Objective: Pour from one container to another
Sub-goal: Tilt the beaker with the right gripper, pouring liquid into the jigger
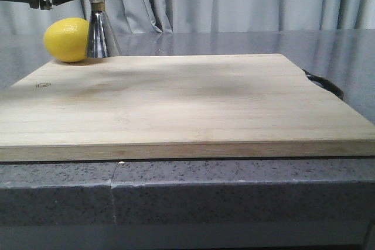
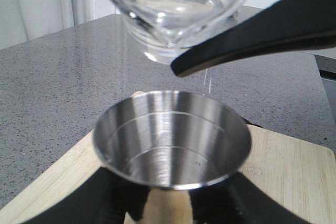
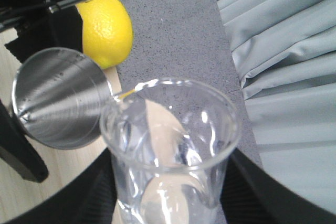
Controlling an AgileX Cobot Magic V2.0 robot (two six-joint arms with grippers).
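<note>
Left wrist view: right end effector (image 3: 168,203) pinching tilted beaker (image 2: 176,9) above jigger (image 2: 170,137) pinched by left end effector (image 2: 168,208); pouring under way, next tip further.

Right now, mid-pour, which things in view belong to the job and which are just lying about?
In the job:
glass beaker, held tilted by the right gripper
steel jigger, held by the left gripper

Lying about:
lemon, beside the jigger
wooden cutting board
</note>
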